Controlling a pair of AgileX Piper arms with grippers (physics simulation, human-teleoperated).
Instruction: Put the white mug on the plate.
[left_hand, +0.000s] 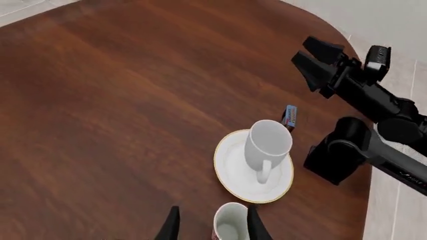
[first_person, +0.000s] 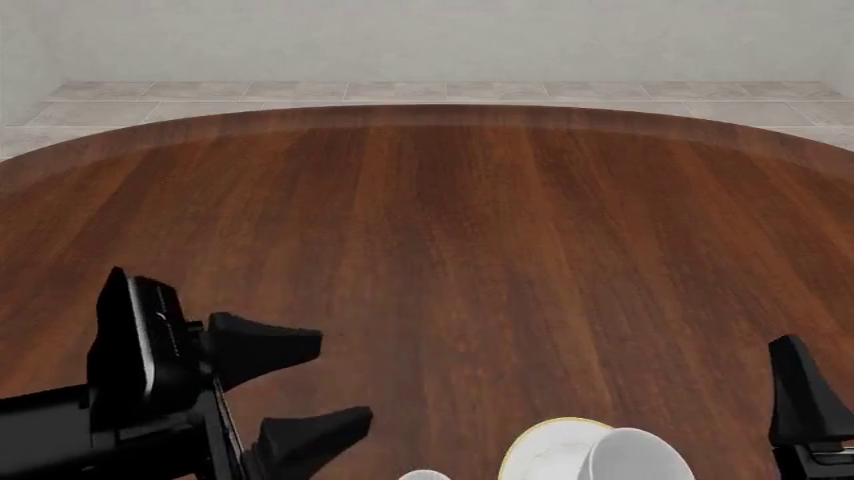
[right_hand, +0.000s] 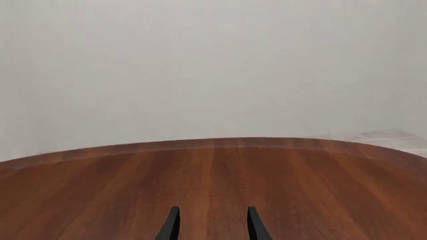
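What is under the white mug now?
The glossy white cylindrical mug stands upright on the round cream plate with the gold rim, handle toward the plate's middle. The plate rests on the brown wooden table. The plate surface beneath the mug is covered.

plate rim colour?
Thin yellowish-gold rim on the cream-white plate; clearest in the front view.

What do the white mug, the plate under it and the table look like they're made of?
The white mug looks like glazed ceramic: plain, smooth white with soft shading. The plate looks the same, cream-white with a thin gold rim. The table looks like polished dark wood, with long reddish-brown grain streaks. All are simulator renders, so this is only appearance.
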